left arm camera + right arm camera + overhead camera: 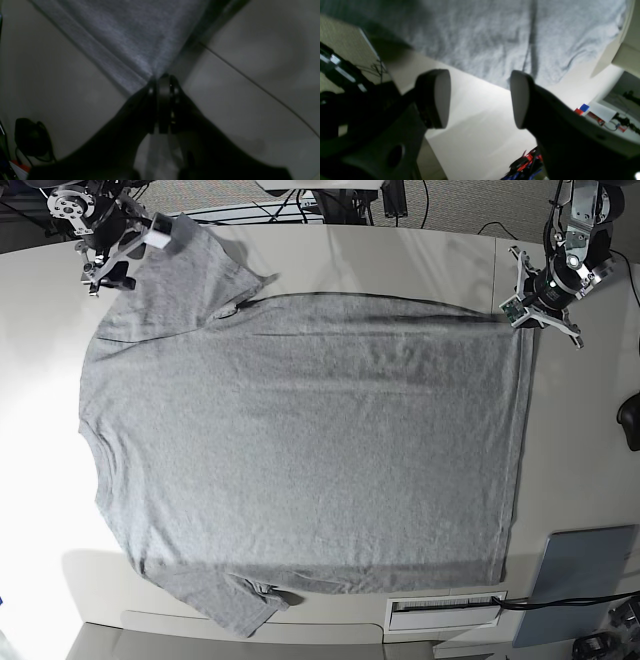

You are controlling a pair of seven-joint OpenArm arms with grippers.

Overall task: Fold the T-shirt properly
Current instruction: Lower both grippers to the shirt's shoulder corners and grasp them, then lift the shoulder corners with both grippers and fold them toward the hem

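Pressed together on a hem corner, the left hand (163,77) pinches the T-shirt (300,460), spread flat across the surface (400,260). At eleven o'clock the right hand (480,96) hangs spread beside the sleeve. Soft, light cloth will likely sag; corners look the best holds.

My base view looks straight down from overhead, taking in the whole T-shirt (300,460) on the table (420,265); my left wrist view sits close behind its gripper (163,77), facing the shirt's corner; my right wrist view peers between its fingers (520,100) at shirt cloth nearby.
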